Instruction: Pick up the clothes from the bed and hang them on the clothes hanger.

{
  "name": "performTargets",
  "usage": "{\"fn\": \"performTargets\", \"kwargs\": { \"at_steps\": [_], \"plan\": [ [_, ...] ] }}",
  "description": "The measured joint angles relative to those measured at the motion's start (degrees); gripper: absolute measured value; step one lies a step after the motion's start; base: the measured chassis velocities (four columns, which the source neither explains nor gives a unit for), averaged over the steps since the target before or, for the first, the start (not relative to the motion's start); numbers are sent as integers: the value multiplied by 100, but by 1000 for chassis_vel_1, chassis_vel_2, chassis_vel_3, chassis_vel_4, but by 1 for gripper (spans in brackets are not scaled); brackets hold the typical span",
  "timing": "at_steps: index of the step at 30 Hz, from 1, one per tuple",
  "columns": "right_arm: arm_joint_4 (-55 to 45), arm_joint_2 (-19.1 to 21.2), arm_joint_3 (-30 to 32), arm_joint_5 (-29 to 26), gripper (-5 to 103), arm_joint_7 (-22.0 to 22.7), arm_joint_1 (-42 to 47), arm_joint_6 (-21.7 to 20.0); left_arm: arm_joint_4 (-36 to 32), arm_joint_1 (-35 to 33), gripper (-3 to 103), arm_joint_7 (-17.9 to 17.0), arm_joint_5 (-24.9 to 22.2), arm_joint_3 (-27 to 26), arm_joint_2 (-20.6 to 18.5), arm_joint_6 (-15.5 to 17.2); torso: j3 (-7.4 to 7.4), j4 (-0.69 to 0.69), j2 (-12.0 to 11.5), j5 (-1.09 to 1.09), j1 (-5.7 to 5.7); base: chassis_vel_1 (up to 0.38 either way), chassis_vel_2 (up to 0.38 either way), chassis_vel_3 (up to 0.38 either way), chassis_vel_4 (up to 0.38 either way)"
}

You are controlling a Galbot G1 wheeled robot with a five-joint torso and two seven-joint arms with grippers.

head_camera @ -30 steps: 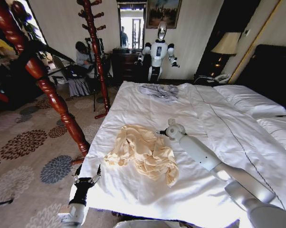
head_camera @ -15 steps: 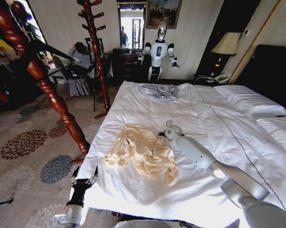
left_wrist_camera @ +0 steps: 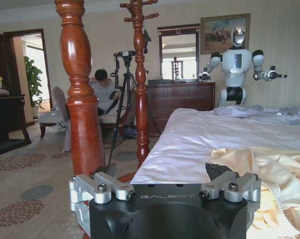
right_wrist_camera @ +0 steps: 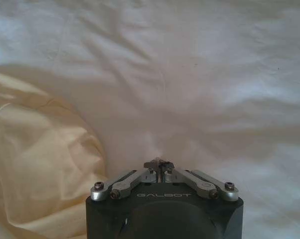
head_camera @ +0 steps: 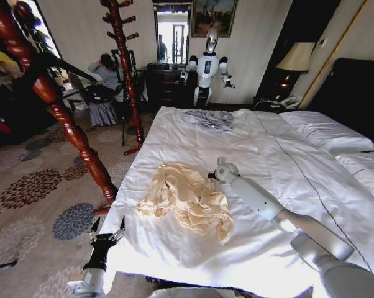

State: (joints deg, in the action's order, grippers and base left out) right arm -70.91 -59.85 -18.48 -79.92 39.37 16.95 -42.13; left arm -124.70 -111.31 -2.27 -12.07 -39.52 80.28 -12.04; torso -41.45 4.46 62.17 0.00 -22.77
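The clothes, a pale cream-yellow shirt (head_camera: 187, 197), lie crumpled on the near left part of the bed (head_camera: 268, 149). My right gripper (head_camera: 210, 176) is low over the white sheet, just beside the shirt's right edge. In the right wrist view this gripper (right_wrist_camera: 160, 164) is shut on nothing, with the shirt (right_wrist_camera: 40, 164) off to one side. My left gripper (head_camera: 106, 233) hangs open beside the bed's near left corner, apart from the shirt (left_wrist_camera: 272, 174). A thin black sloping bar (head_camera: 63, 64), which looks like the clothes hanger, crosses the near wooden post at top left.
A thick red-brown turned post (head_camera: 69, 124) stands close on the left, and a tall coat stand (head_camera: 126, 68) rises farther back. A grey garment (head_camera: 209, 119) lies at the bed's far end. White pillows (head_camera: 327, 133) are on the right. Patterned carpet (head_camera: 31, 186) covers the floor.
My right arm has shifted a little down, bringing its gripper closer to the sheet. My left gripper has moved slightly left beside the bed.
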Motion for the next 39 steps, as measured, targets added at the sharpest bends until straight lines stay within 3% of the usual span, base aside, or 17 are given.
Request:
{"fn": "performTargets", "kwargs": {
  "at_steps": [2, 12, 22, 28, 30, 33, 36, 38, 39],
  "plan": [
    [-104, 27, 34, -36, 1, 53, 51, -2, -27, -4, 100, 5, -16, -16, 1, 0, 0, 1, 0, 0, 0, 0, 0, 0, 0],
    [-501, 214, 394, 44, 0, 70, 406, 151, -122, 122, 100, -13, -64, 28, -153, 120, 0, 1, 0, 0, 0, 0, 0, 0, 0],
    [-1242, 590, 1226, 1546, 0, -654, 1212, 966, -225, 167, 100, -153, -13, 286, -180, 296, 0, 1, 0, 0, 0, 0, 0, 0, 0],
    [-1695, 744, 1585, 1920, 0, -779, 1623, 1224, -326, 257, 100, -317, -47, 449, -262, 537, 0, 1, 0, 1, 0, 0, 0, 0, 0],
    [-2050, 845, 1819, 2388, 0, -1026, 2003, 1456, -552, 356, 100, -621, -69, 524, -399, 889, 1, 0, 0, 0, 0, 0, 0, 0, 0],
    [-2263, 913, 1913, 2631, 0, -1155, 2241, 1567, -747, 439, 100, -842, -205, 587, -551, 1219, 1, 1, 0, 1, 0, 0, 0, 0, 0],
    [-2546, 1006, 2007, 2928, 0, -1279, 2549, 1670, -993, 677, 100, -1217, -731, 784, -965, 1797, 1, 2, 0, 1, 0, 0, 0, 0, 0],
    [-2596, 1022, 2016, 2958, 0, -1285, 2592, 1676, -1026, 759, 100, -1323, -893, 838, -1067, 1925, 1, 2, 0, 1, 0, 0, 0, 0, 0],
    [-2659, 1042, 2021, 2976, 0, -1288, 2641, 1683, -1066, 951, 100, -1573, -1302, 961, -1245, 2164, 0, 1, 0, 0, 0, 0, 0, 0, 0]
  ]
}}
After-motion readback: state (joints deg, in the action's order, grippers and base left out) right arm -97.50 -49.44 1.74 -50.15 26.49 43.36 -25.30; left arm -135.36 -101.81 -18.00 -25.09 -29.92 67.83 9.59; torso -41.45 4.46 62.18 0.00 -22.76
